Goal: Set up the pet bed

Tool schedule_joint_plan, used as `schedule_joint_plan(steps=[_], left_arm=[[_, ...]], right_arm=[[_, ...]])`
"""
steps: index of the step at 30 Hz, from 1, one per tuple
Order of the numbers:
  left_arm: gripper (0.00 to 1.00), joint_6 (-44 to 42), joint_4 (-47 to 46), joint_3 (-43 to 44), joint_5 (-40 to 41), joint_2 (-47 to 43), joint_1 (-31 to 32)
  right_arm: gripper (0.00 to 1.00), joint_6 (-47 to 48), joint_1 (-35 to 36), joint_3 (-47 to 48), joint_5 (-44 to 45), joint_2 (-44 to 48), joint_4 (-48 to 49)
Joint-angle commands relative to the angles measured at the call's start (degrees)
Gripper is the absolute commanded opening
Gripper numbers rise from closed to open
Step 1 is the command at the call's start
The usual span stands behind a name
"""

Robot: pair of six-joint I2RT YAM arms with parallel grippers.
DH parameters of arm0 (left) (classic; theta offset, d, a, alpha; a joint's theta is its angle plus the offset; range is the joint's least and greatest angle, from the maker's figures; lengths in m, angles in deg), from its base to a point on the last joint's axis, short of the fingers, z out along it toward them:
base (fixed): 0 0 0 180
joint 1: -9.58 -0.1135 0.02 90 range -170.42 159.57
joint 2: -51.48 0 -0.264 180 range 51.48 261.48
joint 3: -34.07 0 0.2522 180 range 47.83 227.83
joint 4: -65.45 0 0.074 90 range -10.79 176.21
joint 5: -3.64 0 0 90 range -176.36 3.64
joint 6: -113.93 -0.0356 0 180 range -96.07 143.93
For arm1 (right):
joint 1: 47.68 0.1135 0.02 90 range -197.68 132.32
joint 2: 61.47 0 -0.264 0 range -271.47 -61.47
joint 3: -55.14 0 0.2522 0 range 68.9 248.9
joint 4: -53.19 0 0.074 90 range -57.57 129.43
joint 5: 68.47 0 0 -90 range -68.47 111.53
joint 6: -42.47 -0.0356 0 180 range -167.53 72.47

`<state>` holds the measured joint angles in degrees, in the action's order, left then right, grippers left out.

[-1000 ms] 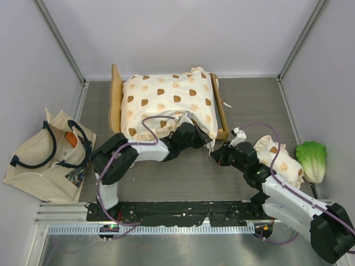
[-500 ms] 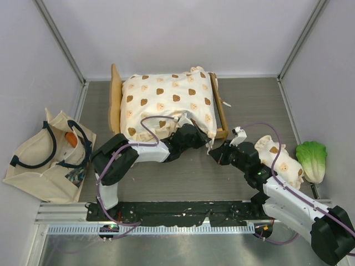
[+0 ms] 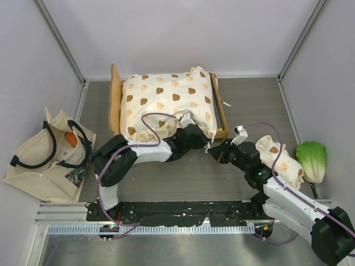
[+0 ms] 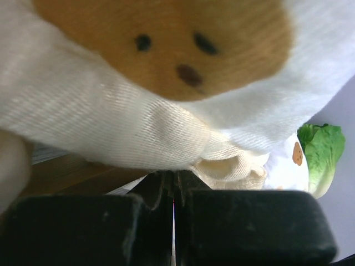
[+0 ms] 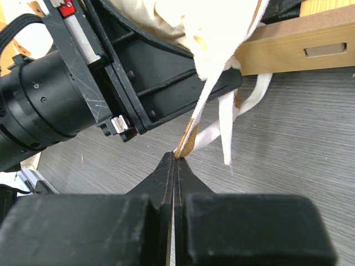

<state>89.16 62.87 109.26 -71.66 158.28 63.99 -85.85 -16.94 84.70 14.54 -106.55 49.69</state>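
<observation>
The pet bed [image 3: 115, 100] stands at the back of the table, its light-wood headboard on the left. The cream bear-print cushion [image 3: 166, 102] lies on it, its near right corner bunched over my left gripper [image 3: 190, 126]. In the left wrist view my left gripper [image 4: 173, 180] is shut, its tips pinching the cushion's [image 4: 166, 111] fabric edge. My right gripper [image 3: 214, 155] sits just off the bed's near right corner. It [image 5: 176, 157] is shut on a tan-and-white tie strap [image 5: 191, 138] that hangs from the cushion beside the wooden side rail [image 5: 294, 50].
A small bear-print pillow [image 3: 280, 158] lies beside my right arm, with a green lettuce toy [image 3: 312, 158] by the right wall. A beige tote bag [image 3: 44, 160] with black handles lies at the left. The left gripper's black body [image 5: 83, 83] is close above my right fingertips.
My left gripper has barely moved at the cushion corner. The right gripper has barely moved and still holds the strap.
</observation>
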Motion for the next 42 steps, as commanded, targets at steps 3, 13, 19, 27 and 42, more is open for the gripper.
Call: schedule_joint_plan(steps=[3, 13, 19, 27, 42], left_arm=[[0.0, -6.2, 1.1, 3.8, 1.0, -1.7, 0.3], [0.0, -8.7, 7.7, 6.6, -9.4, 0.9, 0.5], [0.0, -10.7, 9.9, 8.2, -10.7, 1.8, 0.9], [0.0, -11.5, 10.5, 8.4, -11.3, 1.6, 1.0], [0.0, -12.5, 12.9, 10.7, -10.7, 2.3, 1.0]], right_arm=[[0.05, -0.4, 0.1, 0.6, 2.4, -0.4, 0.9], [0.39, 4.7, 0.1, 3.9, 6.0, 1.3, -9.9], [0.39, 4.6, 0.1, 2.8, 5.3, 4.2, -9.8], [0.39, 4.7, 0.1, 3.3, 10.0, 6.6, -21.3], [0.41, 8.9, 0.1, 4.1, 7.8, -8.2, -10.5]])
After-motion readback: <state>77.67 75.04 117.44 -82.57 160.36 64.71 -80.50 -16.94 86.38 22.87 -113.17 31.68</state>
